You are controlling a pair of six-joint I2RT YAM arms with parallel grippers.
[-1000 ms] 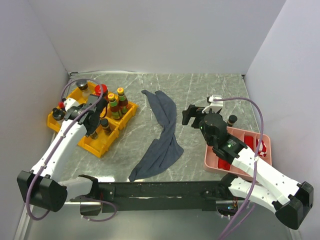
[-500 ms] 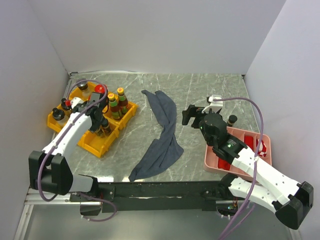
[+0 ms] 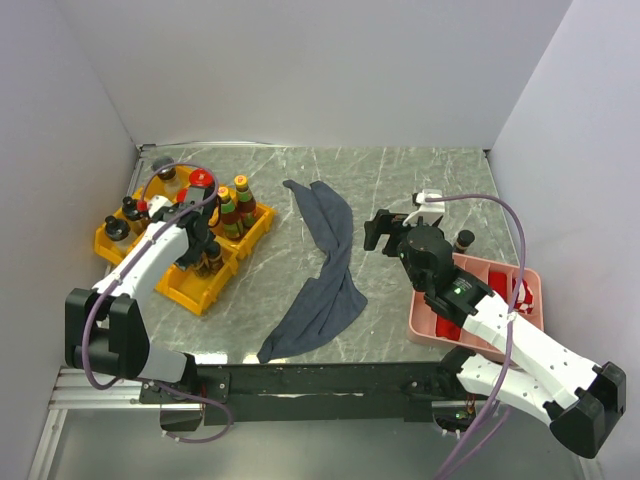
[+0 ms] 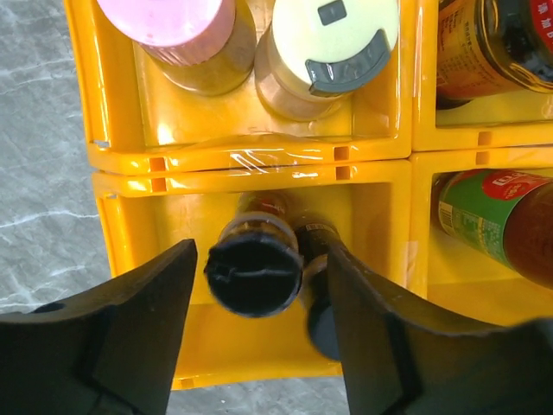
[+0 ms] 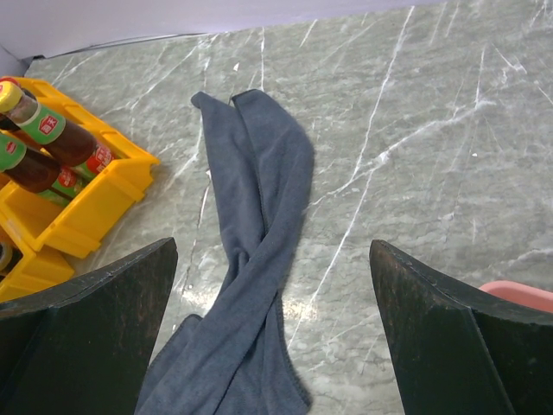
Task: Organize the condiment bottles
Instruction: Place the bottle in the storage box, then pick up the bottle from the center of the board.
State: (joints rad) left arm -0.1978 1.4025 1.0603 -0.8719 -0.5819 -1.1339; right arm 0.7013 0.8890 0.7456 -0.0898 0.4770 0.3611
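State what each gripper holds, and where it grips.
Nothing. The left gripper stands open around a black-capped bottle; the right gripper is open, empty.

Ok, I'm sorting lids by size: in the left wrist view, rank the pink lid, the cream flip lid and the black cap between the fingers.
1 and 2, unranked: pink lid and cream flip lid look alike, and the frame's top edge cuts both off.
3. black cap, clearly the smallest.

Glossy yellow plastic bins [image 4: 251,160], shiny bottles [image 4: 488,216], matt cloth [image 5: 259,216], smooth marbled tabletop [image 5: 432,130]
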